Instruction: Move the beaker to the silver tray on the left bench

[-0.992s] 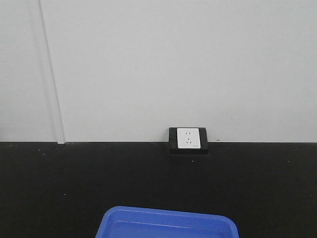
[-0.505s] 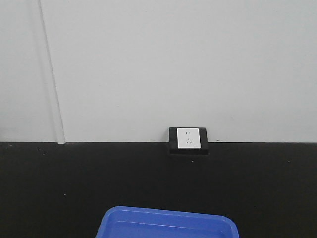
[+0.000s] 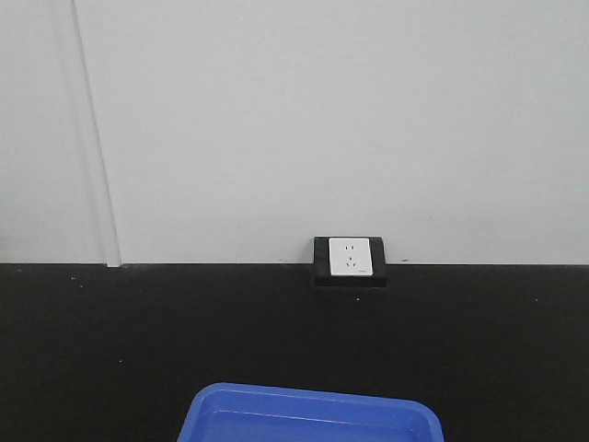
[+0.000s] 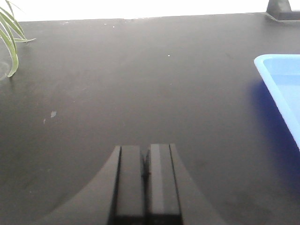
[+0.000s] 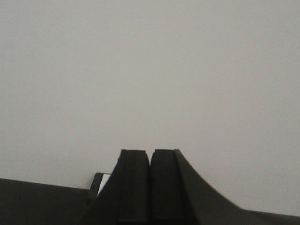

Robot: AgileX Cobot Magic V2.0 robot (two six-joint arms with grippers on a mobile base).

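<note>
Resting shut at 6 o'clock of the left wrist view, the left fingers (image 4: 131,183) press flat against each other with nothing between them, low over the matte black desk (image 4: 140,79). A blue tray (image 4: 281,79) lies on the desk at 3 o'clock, well apart from them, and thin green leaves (image 4: 14,58) hang in at 10 o'clock. The right fingers (image 5: 133,187) are likewise pressed together and empty, pointed at the pale grey wall (image 5: 150,70), with a corner of the socket (image 5: 101,180) at 7 o'clock. From the front, the socket sits at the foot of the wall on the back edge of the desk, and the tray's far rim shows at 6 o'clock. Where the beaker and the silver tray stand cannot be told from these views.
</note>
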